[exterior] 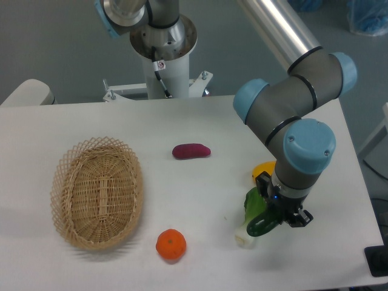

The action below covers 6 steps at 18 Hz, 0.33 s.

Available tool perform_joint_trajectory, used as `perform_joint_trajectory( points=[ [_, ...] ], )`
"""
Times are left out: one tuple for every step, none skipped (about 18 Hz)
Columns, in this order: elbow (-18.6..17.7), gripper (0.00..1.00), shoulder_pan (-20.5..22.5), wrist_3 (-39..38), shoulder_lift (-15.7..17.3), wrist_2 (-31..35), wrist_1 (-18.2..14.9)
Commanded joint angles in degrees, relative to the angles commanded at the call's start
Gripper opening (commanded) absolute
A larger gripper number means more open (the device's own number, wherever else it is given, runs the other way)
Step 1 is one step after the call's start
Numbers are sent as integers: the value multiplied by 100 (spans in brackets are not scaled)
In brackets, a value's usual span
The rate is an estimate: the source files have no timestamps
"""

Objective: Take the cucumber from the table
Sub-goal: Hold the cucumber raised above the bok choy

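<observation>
On the right half of the white table point(200, 121), the arm point(291, 115) bends down from above, its grey links and pale blue joint caps blocking much of what lies under it. Far over on the left rests a woven wicker basket point(97, 193), oval, lying flat and well apart from everything else. Near the middle of the table lies a purple sweet potato point(191, 151), alone. Toward the front edge, between basket and arm, sits an orange point(171, 244).

Down at the arm's lower end, the gripper point(274, 213) is clamped on the dark green, glossy cucumber point(262, 225), whose rounded end pokes out below and to the left of the fingers. The rest of the cucumber is hidden by the wrist and fingers, so I cannot tell how it lies, but it clears the table. Right beneath and beside it is a bok choy point(248, 215), light green leaves up near the gripper and a white stalk end resting on the table; the cucumber is held well above it. Just behind the gripper, a bit of something yellow point(263, 169) peeks from under the wrist, too covered to name.
</observation>
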Motion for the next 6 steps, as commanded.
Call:
perform_joint_trajectory(
  points=[
    [0, 37, 0, 0, 0, 0, 0],
    [0, 37, 0, 0, 0, 0, 9],
    [-26, 37, 0, 0, 9, 0, 17],
    [-35, 37, 0, 0, 9, 0, 18],
    [-35, 37, 0, 0, 9, 0, 26],
    [-35, 37, 0, 0, 9, 0, 26]
  ],
)
